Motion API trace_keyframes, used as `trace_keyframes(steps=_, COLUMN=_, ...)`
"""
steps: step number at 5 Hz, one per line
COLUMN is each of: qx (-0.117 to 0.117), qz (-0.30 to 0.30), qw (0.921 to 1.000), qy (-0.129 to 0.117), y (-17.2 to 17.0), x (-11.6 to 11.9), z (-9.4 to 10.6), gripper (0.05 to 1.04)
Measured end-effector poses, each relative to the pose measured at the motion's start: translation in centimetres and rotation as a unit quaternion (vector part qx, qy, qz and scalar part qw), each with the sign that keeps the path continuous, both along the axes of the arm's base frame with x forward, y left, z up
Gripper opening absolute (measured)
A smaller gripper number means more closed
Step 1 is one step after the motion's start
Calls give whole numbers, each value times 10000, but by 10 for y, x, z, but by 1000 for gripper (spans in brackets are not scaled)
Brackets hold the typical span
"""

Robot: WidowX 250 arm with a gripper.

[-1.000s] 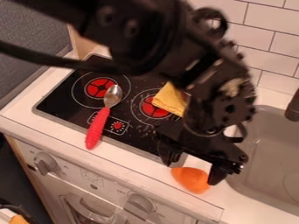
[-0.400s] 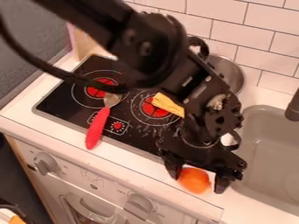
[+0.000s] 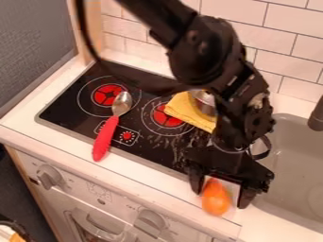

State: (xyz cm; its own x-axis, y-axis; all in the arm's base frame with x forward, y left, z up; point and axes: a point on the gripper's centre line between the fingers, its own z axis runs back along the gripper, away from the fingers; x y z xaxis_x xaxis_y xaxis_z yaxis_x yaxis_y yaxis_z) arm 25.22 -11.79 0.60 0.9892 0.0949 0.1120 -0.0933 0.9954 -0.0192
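Note:
The gripper [image 3: 221,196] hangs low over the counter's front strip, between the stove and the sink, and is open. Its two fingers stand on either side of an orange object [image 3: 216,200] that has a narrow upper end and a rounder lower end. Counter shows between that object and the right finger. Behind the arm, a yellow cloth [image 3: 188,111] lies on the stove's right side against a metal pot [image 3: 204,102], partly hidden by the arm. A spoon with a red handle [image 3: 105,138] rests across the stove's front edge, its metal bowl on the black top.
The black stove top [image 3: 72,104] with red burner marks takes up the counter's left part. A grey sink [image 3: 293,165] is on the right, with a dark faucet [image 3: 317,115] above it. White wall tiles [image 3: 293,54] stand behind. Knobs line the oven front [image 3: 101,189] below the counter.
The gripper has shifted slightly right and toward the front. The orange object has turned, its narrow end swinging from left to up, and sits a little farther right and forward. More cloth shows.

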Motion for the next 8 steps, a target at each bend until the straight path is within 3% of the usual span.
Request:
trace_keyframes(steps=1, qx=-52, qz=42, qw=9998, qy=168, y=-1, x=1, z=-4, gripper=948)
trace_keyframes(steps=2, qx=-115, qz=-28, qw=9997, qy=193, y=-4, x=1, z=-3, gripper=664)
trace_keyframes(steps=3, qx=-55, qz=-75, qw=9997, qy=242, y=-2, x=-1, z=-4, gripper=563)
trace_keyframes(steps=4, qx=-41, qz=-243, qw=9996, qy=162, y=-4, x=-2, z=6, gripper=563)
trace_keyframes(steps=5, qx=-65, qz=-332, qw=9990, qy=-300, y=1, x=18, z=44, gripper=563)
trace_keyframes(steps=6, qx=25, qz=-113, qw=9969, qy=-777, y=36, x=54, z=85, gripper=563)
trace_keyframes(steps=7, qx=160, qz=276, qw=9943, qy=-1018, y=82, x=82, z=111, gripper=563)
trace_keyframes(steps=8, qx=364, qz=665, qw=9935, qy=-844, y=125, x=107, z=106, gripper=563)
